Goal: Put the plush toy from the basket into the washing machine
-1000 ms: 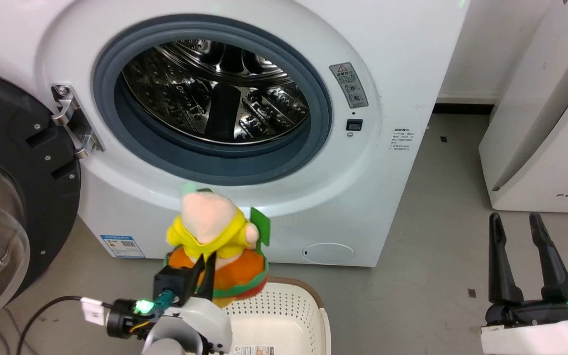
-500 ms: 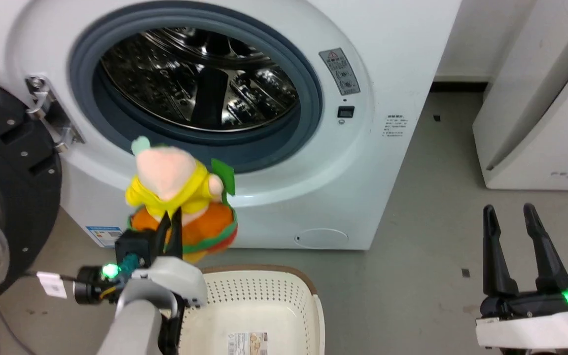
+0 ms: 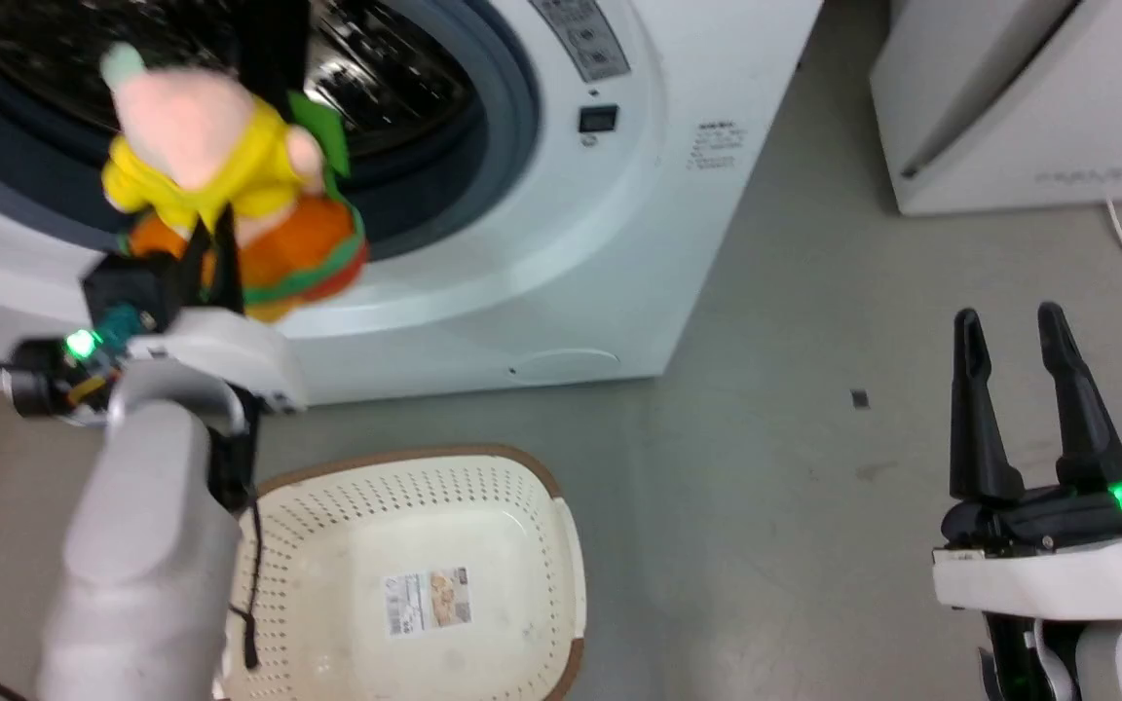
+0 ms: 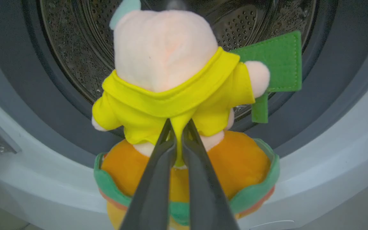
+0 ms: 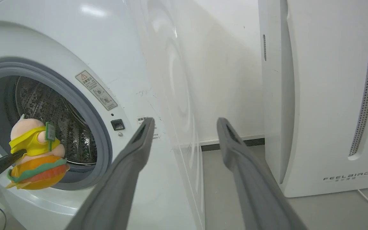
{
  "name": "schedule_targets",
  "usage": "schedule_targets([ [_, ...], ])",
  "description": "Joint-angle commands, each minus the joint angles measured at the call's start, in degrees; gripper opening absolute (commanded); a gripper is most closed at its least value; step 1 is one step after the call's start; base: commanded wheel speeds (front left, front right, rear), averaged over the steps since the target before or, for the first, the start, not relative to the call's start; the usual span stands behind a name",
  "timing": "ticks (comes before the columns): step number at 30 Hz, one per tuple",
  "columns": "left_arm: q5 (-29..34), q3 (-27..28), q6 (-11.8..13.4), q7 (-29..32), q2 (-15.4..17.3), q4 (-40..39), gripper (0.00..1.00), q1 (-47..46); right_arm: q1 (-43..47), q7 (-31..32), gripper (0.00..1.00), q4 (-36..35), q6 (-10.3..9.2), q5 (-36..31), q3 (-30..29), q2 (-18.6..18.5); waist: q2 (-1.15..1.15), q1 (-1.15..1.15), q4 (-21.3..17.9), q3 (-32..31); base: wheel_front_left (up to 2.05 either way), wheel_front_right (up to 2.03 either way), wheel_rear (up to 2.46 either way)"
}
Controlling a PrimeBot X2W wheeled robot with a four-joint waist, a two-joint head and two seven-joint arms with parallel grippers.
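We see the left gripper pinched nearly closed on the plush toy, its 2 dark fingers nipping a fold of the yellow top at the doll's back, with only a thin strip of cloth between the tips. The toy hangs upright in the air at the mouth of the washing machine, the peach head level with the steel drum and the orange bottom in front of the lower part of the grey gasket and the white front ring. In the right wrist view the toy sits at the lower left of the porthole, the green tag standing up beside its arm; whether it touches the gasket we cannot tell.

The basket stands on the grey floor in front of the machine, below the raised left arm, well apart from the toy, with 1 paper label on its inside bottom.

The right gripper is off to the right over the floor, its 2 fingers spread wide apart and holding nothing, pointing toward the gap between the washer and the white FEELBIRD appliance
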Motion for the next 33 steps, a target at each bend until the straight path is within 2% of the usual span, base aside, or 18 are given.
schedule_targets([
  [1,0.5,0.9,-0.5,-0.3,1.3,1.0,0.0,-3.6,-1.7,-0.2,1.0,-0.4,-0.04,0.7,0.3,0.0,0.0,0.0,-3.4,4.5,0.0,0.0,0.0],
  [5,1.1,1.6,-0.6,-0.3,2.9,3.4,0.0,-9.3,-3.6,-0.2,1.0,-0.6,-0.04,1.5,1.0,0.0,0.0,0.0,-5.4,7.8,0.0,0.0,0.0],
  [20,1.7,4.3,-0.9,-0.3,12.5,15.4,0.0,-29.8,-8.1,-0.2,1.0,-1.3,-0.04,4.6,2.2,0.0,0.0,0.0,-12.0,17.6,0.0,0.0,0.0],
  [28,1.5,4.7,-0.5,-0.3,15.0,20.0,0.0,-36.3,-9.3,-0.2,1.0,-1.5,-0.04,5.4,3.0,0.0,0.0,0.0,-13.3,20.2,0.0,0.0,0.0],
  [29,1.7,4.5,-0.3,-0.3,15.2,20.3,0.45,-36.7,-9.4,-0.2,1.0,-1.4,-0.04,5.4,3.0,0.0,0.0,0.0,-13.3,20.3,0.0,0.0,0.0],
  [30,1.9,4.4,-0.1,-0.3,15.2,20.7,1.0,-36.9,-9.5,-0.2,1.0,-1.4,-0.04,5.4,3.0,0.0,0.0,0.0,-13.3,20.3,0.0,0.0,0.0],
  [33,2.2,3.9,0.1,-0.3,15.0,21.1,1.0,-36.9,-9.7,-0.2,1.0,-1.5,-0.04,4.7,3.3,0.0,0.0,0.0,-13.0,20.0,0.0,0.0,0.0],
])
